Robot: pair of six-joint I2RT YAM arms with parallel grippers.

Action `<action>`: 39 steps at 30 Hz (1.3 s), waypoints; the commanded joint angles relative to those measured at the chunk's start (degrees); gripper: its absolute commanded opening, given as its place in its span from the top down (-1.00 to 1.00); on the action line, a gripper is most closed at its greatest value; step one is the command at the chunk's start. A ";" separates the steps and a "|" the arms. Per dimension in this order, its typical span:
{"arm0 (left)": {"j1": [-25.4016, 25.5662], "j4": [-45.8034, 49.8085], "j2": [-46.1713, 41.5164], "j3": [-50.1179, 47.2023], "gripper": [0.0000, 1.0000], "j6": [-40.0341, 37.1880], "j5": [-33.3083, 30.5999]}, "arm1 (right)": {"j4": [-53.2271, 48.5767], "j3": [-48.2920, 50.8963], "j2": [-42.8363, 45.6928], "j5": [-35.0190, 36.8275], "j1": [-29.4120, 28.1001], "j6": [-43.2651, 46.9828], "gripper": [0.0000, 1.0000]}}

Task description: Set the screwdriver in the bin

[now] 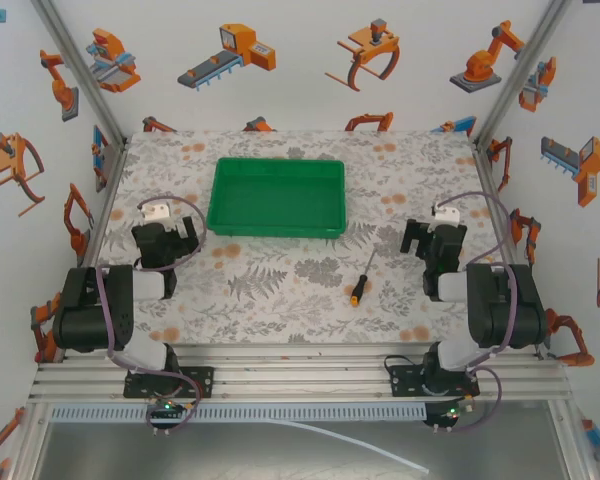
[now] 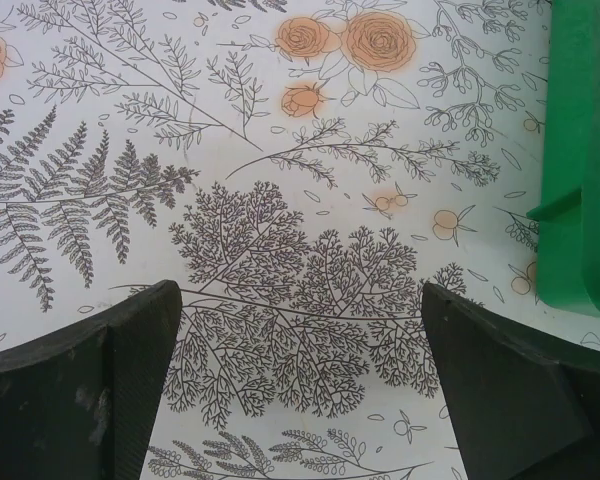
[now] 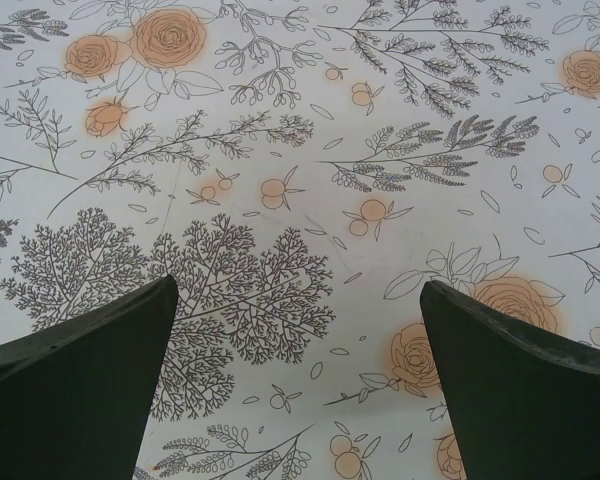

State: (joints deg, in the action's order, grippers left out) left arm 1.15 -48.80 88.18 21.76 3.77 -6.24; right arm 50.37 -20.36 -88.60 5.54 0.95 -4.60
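Left gripper (image 1: 170, 240) and right gripper (image 1: 425, 240) are held open and low, flanking shallow bright-green plastic bin (image 1: 276, 230), with slim black-handled orange-capped screwdriver (image 1: 361, 278) untouched near its front-right corner.

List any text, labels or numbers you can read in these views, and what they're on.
No readable text.
The bin, the screwdriver and the floral table cover show no lettering.
The wall prints are robot drawings without words.
Any marking on the arms is too small to read.
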 commanded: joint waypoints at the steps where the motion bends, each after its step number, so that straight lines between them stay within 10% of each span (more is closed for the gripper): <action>1: 0.34 -0.19 0.32 1.22 -0.95 -0.93 -0.13 | 0.60 -1.44 0.09 0.00 0.32 0.63 -0.99; 39: 0.11 1.25 0.16 1.79 -0.95 -1.99 3.74 | 0.48 -1.43 0.09 2.28 0.35 -0.48 -0.99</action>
State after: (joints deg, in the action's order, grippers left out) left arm 1.15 -48.51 88.18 21.87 3.36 -5.23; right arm 50.37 -20.36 -88.60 5.80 0.95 -4.64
